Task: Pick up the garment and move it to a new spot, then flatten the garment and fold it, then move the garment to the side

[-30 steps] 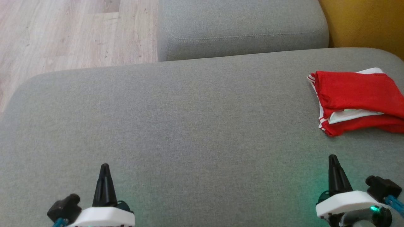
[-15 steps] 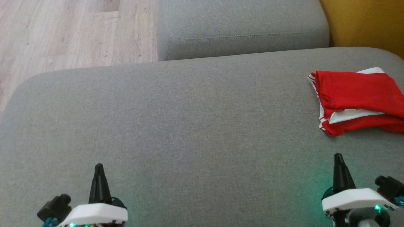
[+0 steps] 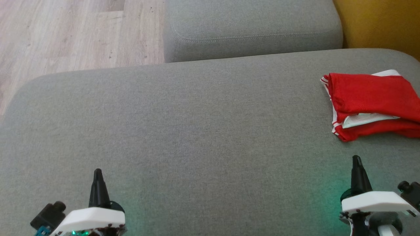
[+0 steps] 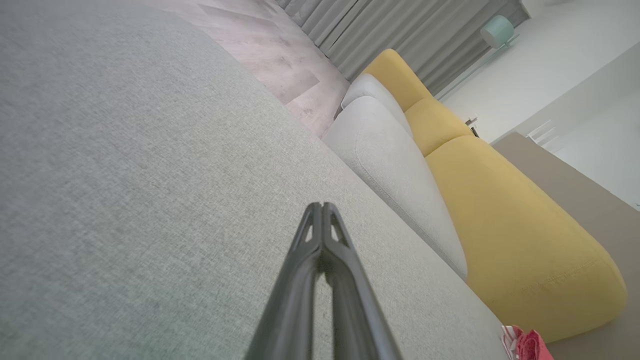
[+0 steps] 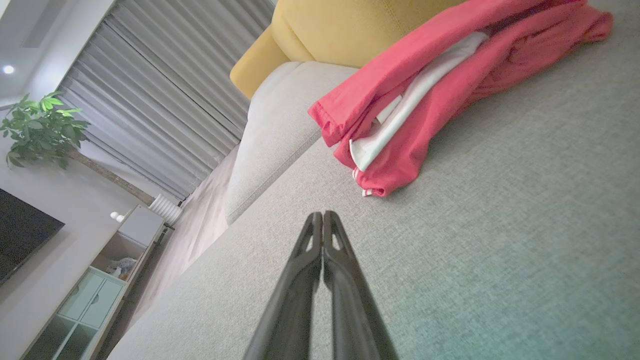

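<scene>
Garment (image 3: 374,98), red with white trim, lies folded in a stack on the grey seat (image 3: 197,131). Over the last second my left pincer (image 3: 97,173) has slid a little further out to its left. Its fingers are pressed together on nothing, and the garment is well off to its right. My right pincer (image 3: 356,161) has eased outward too, likewise closed and empty, with the garment near, just ahead of its tips. Both seem to be retiring, so I judge the job finished. I can read no brand or lettering.
</scene>
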Robot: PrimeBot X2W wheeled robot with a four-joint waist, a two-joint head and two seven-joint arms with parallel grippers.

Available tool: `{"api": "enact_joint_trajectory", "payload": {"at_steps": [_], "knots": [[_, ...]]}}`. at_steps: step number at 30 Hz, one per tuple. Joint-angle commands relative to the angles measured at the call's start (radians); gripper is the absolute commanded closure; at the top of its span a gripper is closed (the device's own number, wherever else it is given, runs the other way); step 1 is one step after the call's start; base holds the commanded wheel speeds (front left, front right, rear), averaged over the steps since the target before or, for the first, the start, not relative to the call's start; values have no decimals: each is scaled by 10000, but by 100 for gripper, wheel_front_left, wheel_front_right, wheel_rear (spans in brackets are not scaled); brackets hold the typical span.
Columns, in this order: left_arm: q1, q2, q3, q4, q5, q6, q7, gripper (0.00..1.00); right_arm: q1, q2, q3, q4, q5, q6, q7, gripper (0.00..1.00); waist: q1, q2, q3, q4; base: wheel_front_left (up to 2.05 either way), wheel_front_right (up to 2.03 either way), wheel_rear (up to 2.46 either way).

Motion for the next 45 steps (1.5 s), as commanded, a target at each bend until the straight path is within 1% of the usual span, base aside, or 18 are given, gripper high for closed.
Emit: {"api": "enact_joint_trajectory", "payload": {"at_steps": [1, 45], "knots": [[-539, 22, 272, -355, -267, -74, 80, 100, -502, -38, 38, -413, 342, -3, 72, 100, -1, 0, 3, 1, 0, 0, 0], [-882, 39, 1135, -488, -4366, -433, 1350, 100, -783, -59, -277, -981, 5150, -6, 1306, 100, -1, 0, 84, 26, 0, 0, 0]]}}
